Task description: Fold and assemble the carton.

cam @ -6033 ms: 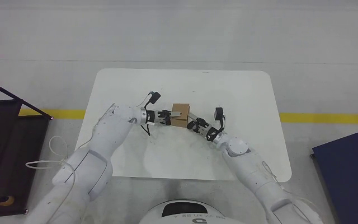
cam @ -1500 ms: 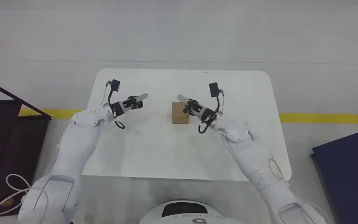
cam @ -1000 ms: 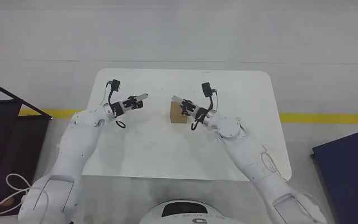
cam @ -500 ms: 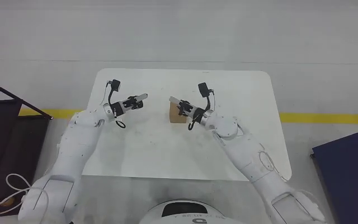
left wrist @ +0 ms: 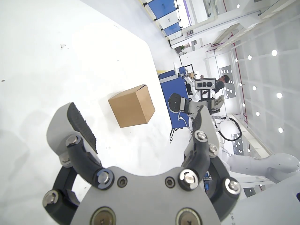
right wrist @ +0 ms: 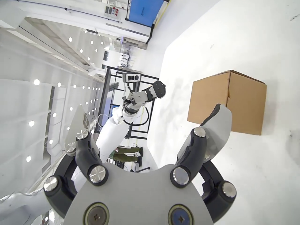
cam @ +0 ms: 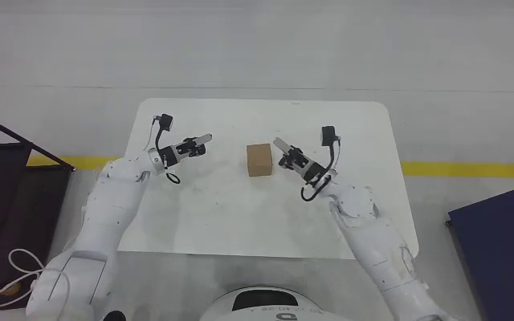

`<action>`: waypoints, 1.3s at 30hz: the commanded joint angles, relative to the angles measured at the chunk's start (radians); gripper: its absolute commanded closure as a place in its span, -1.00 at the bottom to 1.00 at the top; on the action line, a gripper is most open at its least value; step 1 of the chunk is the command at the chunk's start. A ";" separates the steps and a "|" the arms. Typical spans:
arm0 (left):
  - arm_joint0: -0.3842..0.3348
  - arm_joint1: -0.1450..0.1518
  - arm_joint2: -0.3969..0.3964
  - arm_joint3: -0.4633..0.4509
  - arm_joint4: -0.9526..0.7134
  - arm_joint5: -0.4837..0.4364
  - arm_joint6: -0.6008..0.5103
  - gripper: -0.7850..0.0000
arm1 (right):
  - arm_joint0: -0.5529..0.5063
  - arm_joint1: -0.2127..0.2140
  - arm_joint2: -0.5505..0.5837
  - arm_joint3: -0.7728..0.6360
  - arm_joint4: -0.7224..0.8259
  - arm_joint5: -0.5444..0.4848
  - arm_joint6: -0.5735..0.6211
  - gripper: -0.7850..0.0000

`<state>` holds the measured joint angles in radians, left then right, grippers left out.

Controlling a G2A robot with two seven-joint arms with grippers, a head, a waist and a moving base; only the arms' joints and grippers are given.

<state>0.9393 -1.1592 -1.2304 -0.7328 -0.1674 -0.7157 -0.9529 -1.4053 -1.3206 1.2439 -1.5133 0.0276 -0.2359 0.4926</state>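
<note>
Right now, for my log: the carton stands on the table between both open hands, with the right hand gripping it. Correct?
Not quite. The top view shows the right hand open beside the carton, not gripping or touching it. The rest holds.

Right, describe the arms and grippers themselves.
The left arm and right arm: smooth white shells, a looping black cable and black camera at each wrist. The left gripper and right gripper: grey plate, black linkages with silver screws, grey fingers, black ribbed pads.
</note>
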 commanded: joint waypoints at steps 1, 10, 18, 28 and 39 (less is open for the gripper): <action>0.000 0.000 0.000 0.000 0.000 0.000 0.000 -1.00 | -0.045 0.008 0.041 -0.027 0.032 -0.020 0.019 -1.00; 0.000 0.000 0.000 0.000 0.000 0.000 0.000 -1.00 | 0.133 -0.022 -0.035 0.356 0.258 -0.092 0.080 -1.00; 0.000 0.000 0.000 0.000 0.000 0.000 0.000 -1.00 | 0.365 -0.098 -0.180 0.740 0.366 -0.230 0.054 -1.00; 0.000 0.000 0.000 0.000 0.000 0.000 0.000 -1.00 | 0.380 -0.130 -0.208 0.853 0.506 -0.353 0.250 -1.00; 0.000 0.000 0.000 0.000 0.000 0.000 0.000 -1.00 | 0.139 -0.015 0.073 0.451 0.543 -0.462 0.401 -1.00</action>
<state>0.9393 -1.1592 -1.2304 -0.7328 -0.1674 -0.7157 -0.9529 -1.2357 -1.3493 1.2697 -0.9807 0.5617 -0.7192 0.8651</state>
